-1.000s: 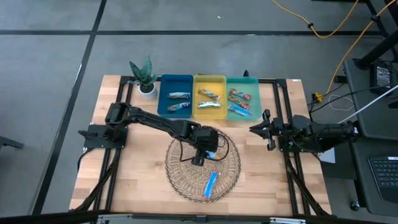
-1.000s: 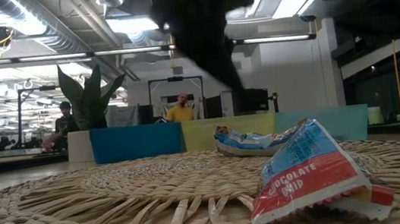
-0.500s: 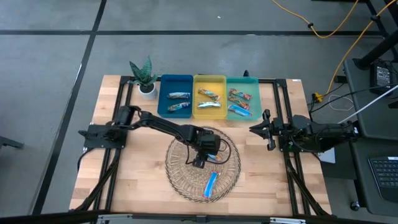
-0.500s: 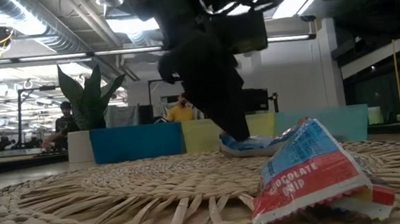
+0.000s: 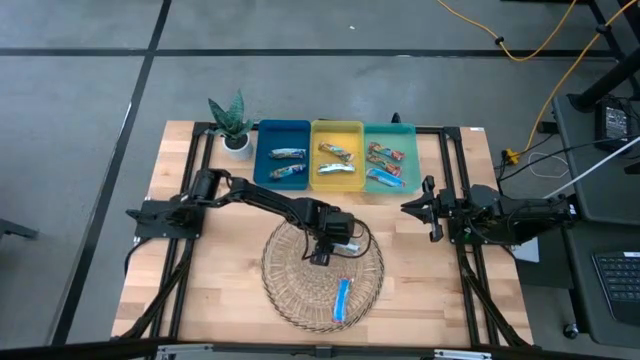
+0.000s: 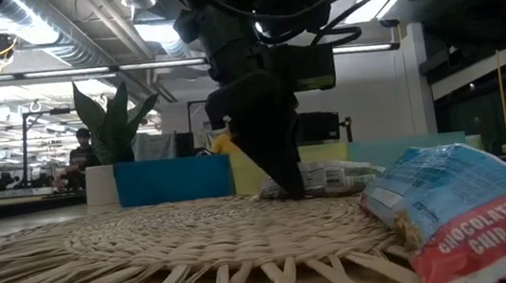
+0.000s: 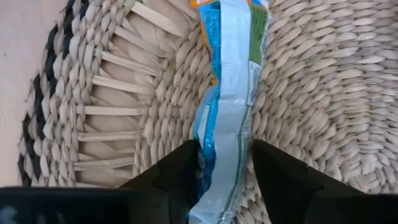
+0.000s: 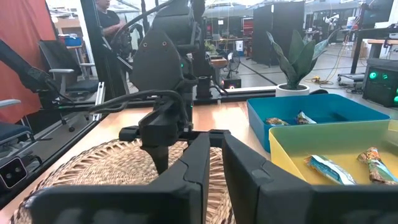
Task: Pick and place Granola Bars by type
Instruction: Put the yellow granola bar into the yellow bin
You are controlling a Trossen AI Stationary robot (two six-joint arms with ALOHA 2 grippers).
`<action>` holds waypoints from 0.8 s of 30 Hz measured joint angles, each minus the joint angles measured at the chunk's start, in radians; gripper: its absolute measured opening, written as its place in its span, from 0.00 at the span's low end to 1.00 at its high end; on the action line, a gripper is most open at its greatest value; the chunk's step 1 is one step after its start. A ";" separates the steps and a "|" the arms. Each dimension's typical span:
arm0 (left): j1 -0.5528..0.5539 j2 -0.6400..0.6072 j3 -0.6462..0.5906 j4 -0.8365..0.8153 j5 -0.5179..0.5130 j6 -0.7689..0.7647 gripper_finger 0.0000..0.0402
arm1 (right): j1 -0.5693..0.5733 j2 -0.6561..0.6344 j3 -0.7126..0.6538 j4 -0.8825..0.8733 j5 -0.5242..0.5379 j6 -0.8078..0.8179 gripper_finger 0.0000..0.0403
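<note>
- left end effector (image 5: 321,257) is down on the woven mat (image 5: 285,290), its fingers (image 7: 171,180) parted just enough to straddle a silvery-blue bar (image 7: 227,93); the wrapper lies between them, but i cannot tell if the fingers press on it yet. judged as the start of a grasp.
- bar lies lengthwise along the gap, so closing should pinch its narrow width; the crinkly wrapper may slip or fold.
- a second bar, bright blue (image 5: 342,299), lies on the mat nearer the front edge of the surface, well apart from the end effector.
- blue tray (image 5: 283,128), yellow tray (image 5: 337,126) and green tray (image 5: 390,129) sit side by side at the back, the first two already holding two bars each, the green one three; a silvery-blue one lies in the yellow tray.
- open room: the path from mat to trays looks unobstructed; the plant (image 5: 232,122) stands beside the blue tray.
- right end effector (image 5: 411,208) waits off the mat's right side, fingers close together, holding nothing.
</note>
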 joint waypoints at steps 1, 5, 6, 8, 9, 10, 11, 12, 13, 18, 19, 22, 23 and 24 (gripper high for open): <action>0.002 0.000 0.000 0.000 0.000 0.000 0.37 | 0.000 0.000 0.000 0.000 0.000 0.000 0.12; 0.003 0.000 0.000 0.001 -0.003 -0.005 0.29 | 0.000 0.000 0.000 0.000 0.000 0.000 0.12; 0.003 0.000 0.000 0.001 -0.003 -0.005 0.27 | 0.000 0.000 0.000 0.000 0.000 0.000 0.12; 0.003 0.000 0.000 0.002 -0.004 -0.006 0.22 | 0.000 0.000 0.000 0.000 0.000 0.000 0.12; 0.003 0.000 0.000 0.002 -0.005 -0.006 0.20 | 0.000 0.000 0.000 0.000 0.000 0.000 0.12; 0.003 -0.001 0.000 0.003 -0.005 -0.006 0.17 | 0.000 0.000 0.000 0.000 0.000 0.000 0.12; 0.003 -0.001 0.000 0.003 -0.005 -0.006 0.15 | 0.000 0.000 0.000 0.000 0.000 0.000 0.12; 0.003 -0.001 0.000 0.003 -0.005 -0.006 0.14 | 0.000 0.000 0.000 0.000 0.000 0.000 0.12; 0.003 -0.002 0.000 0.003 -0.005 -0.006 0.13 | 0.000 0.000 0.000 0.000 0.000 0.000 0.12; 0.003 -0.010 0.001 0.002 -0.004 -0.021 0.12 | 0.000 0.000 0.000 0.000 0.000 0.000 0.12; 0.003 -0.017 0.001 -0.004 -0.004 -0.024 0.12 | 0.000 0.000 0.000 0.000 0.000 0.000 0.12; 0.002 -0.037 0.005 -0.006 -0.003 -0.024 0.12 | 0.000 0.000 0.000 0.000 0.000 0.000 0.12; 0.002 -0.044 0.006 -0.019 -0.004 -0.023 0.12 | 0.000 0.000 0.000 0.000 0.000 0.000 0.12; 0.002 -0.047 0.011 -0.031 -0.005 -0.023 0.12 | 0.000 0.000 0.000 0.000 0.000 0.000 0.12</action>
